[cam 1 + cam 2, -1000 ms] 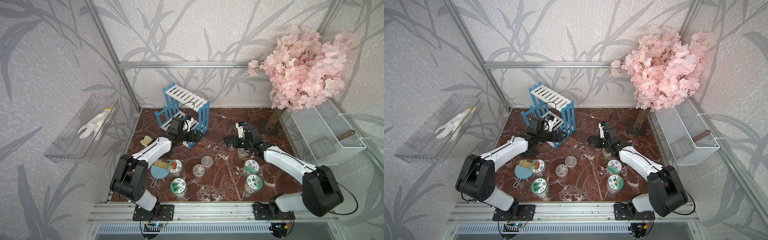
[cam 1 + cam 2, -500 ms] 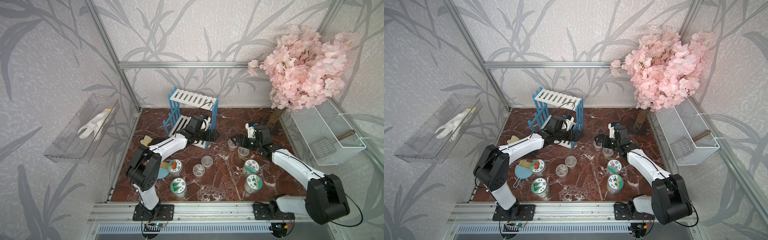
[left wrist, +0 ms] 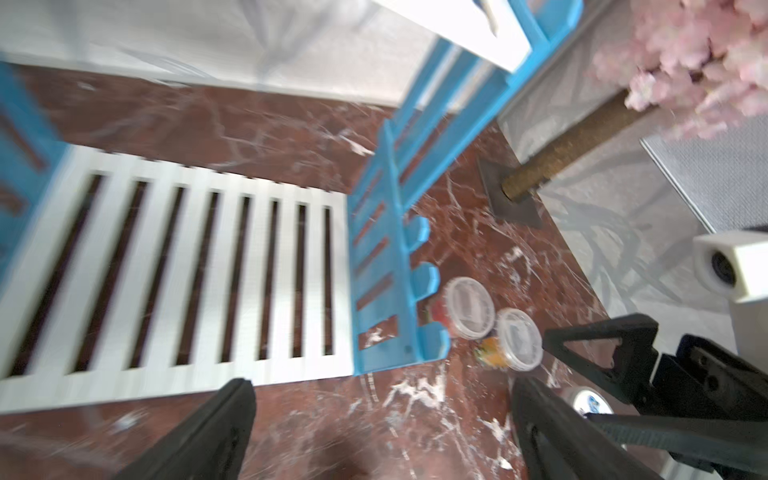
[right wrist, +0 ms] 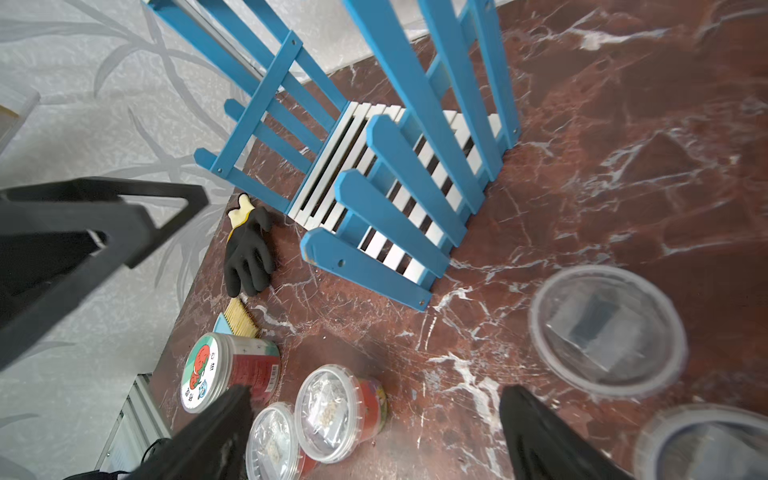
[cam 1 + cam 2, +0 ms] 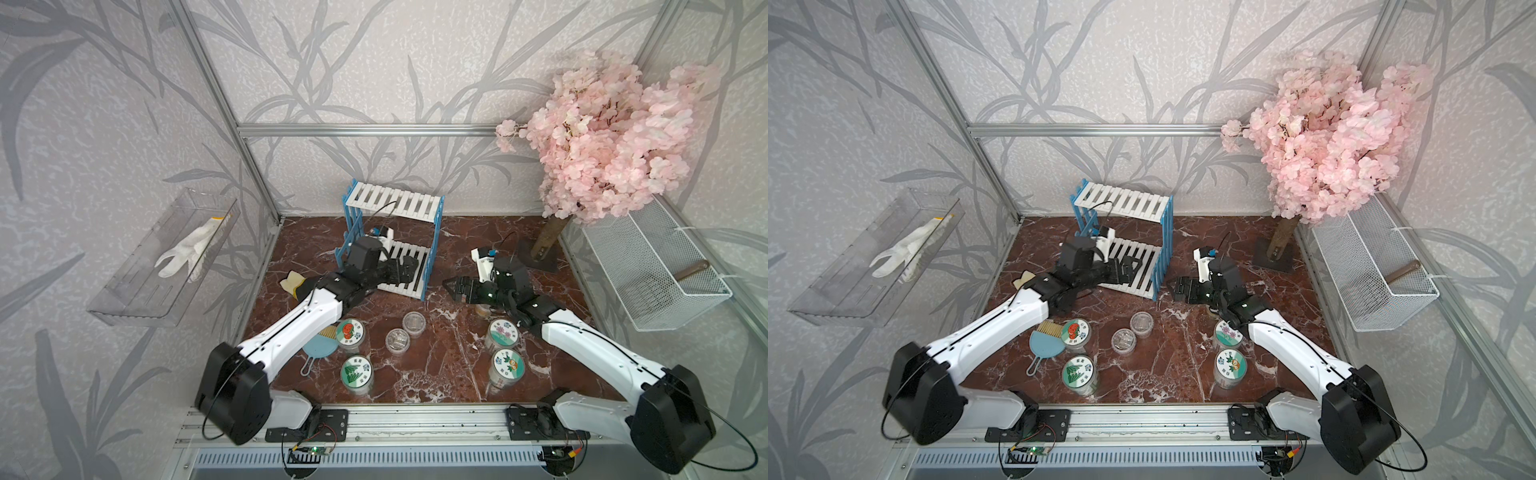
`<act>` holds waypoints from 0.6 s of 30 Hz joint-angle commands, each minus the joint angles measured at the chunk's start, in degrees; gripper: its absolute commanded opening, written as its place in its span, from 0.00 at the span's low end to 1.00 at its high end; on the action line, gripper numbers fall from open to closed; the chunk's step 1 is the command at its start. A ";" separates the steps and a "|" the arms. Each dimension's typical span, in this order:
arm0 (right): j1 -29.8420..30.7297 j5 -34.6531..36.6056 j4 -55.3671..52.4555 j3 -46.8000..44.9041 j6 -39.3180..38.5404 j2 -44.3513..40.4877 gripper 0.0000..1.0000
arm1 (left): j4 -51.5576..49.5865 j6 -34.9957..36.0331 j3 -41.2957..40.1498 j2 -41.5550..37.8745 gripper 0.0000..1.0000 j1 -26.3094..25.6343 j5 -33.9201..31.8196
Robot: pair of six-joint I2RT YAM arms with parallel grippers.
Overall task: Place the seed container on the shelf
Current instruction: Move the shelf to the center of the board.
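Note:
The shelf (image 5: 392, 203) (image 5: 1125, 203), blue-sided with white slats, stands upright at the back of the table. Its lower tier (image 3: 178, 266) is bare. My left gripper (image 5: 406, 269) (image 3: 382, 419) hovers open at that tier's front edge with nothing between its fingers. My right gripper (image 5: 454, 287) (image 4: 374, 432) is open and empty just right of the shelf, well above the table. Several seed containers stand on the table. Two clear-lidded cups (image 5: 414, 322) (image 4: 340, 411) are mid-table. Two more cups (image 3: 469, 307) sit by the shelf's right side, under my right arm.
Labelled jars stand front left (image 5: 350, 332) and front right (image 5: 503, 332). A blue brush (image 5: 318, 355) and a black glove (image 4: 249, 249) lie at the left. The pink tree's base (image 5: 540, 249) and a wire basket (image 5: 652, 266) are at the right. A clear wall tray (image 5: 162, 257) hangs on the left.
The shelf has swung from a skewed stand to upright and shifted right; my left gripper has risen and its jaws have widened. My right gripper drew right, then came back left.

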 commanded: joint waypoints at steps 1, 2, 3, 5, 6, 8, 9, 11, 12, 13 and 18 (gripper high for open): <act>3.11 4.73 3.61 3.53 1.81 3.51 0.96 | 1.43 0.21 -4.98 -6.69 1.00 6.51 -6.30; 3.89 5.60 4.18 4.35 2.21 4.65 0.96 | 0.42 0.36 -4.95 -7.44 1.00 9.03 -6.49; 4.64 6.37 4.42 5.60 2.51 6.23 0.96 | -1.63 0.44 -4.10 -7.51 1.00 11.45 -6.64; 5.80 8.10 3.16 8.87 3.49 9.42 0.96 | -3.87 -0.16 -2.32 -6.00 1.00 15.76 -5.80; 6.04 8.54 1.85 11.22 4.18 11.39 0.96 | -4.24 -0.85 -1.37 -4.61 1.00 17.90 -4.61; 6.44 10.05 -0.98 15.25 4.76 14.77 0.95 | -2.97 -1.95 -0.01 -1.48 1.00 20.82 -0.86; 6.49 12.09 -2.44 16.95 5.55 16.46 0.95 | -2.40 -2.71 0.89 0.43 1.00 21.92 0.42; 6.43 15.57 -4.50 19.03 6.88 19.06 0.95 | -0.55 -3.02 2.36 4.06 1.00 22.98 3.82; 6.41 17.50 -5.61 20.08 6.75 20.35 0.93 | -0.44 -2.69 3.63 6.02 1.00 23.21 6.02; 6.17 18.59 -7.03 21.07 6.75 21.52 0.92 | -0.42 -1.90 4.99 7.59 1.00 23.18 8.57; 2.57 17.36 -11.55 23.26 6.71 23.81 0.86 | -0.61 -0.79 9.09 14.89 0.98 23.14 20.28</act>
